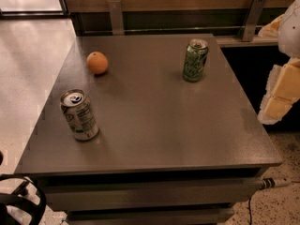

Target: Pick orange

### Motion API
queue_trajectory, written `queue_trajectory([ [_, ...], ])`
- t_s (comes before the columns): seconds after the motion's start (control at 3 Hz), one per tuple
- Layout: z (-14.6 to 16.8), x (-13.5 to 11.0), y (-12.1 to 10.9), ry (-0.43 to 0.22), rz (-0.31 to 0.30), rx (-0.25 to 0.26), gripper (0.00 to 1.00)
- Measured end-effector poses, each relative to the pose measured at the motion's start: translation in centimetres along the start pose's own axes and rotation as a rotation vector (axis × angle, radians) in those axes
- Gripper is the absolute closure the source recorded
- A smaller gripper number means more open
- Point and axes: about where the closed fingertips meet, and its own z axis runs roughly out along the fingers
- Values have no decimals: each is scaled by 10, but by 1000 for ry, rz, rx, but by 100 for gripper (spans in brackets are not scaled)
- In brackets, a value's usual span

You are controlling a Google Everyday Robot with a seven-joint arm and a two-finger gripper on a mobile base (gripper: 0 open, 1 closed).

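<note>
The orange [97, 63] is a small round fruit sitting on the grey table [154, 125] near its far left corner. Nothing touches it. My gripper [280, 93] shows as white and pale yellow shapes at the right edge of the view, beyond the table's right side. It is far from the orange, with the whole width of the table between them. It holds nothing that I can see.
A green can [195, 60] stands upright at the far right of the table. A white can [78, 115] stands near the front left edge. A wall with metal brackets [115, 17] runs behind the table. A black curved object [21, 203] is at the bottom left.
</note>
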Motion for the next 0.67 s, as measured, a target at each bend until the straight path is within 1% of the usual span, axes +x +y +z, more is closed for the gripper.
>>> queue_trajectory([
  [0.33, -1, -1, -1, -6, 1, 5, 0],
  [0.67, 2, -20, -3, -83, 21, 29, 0],
])
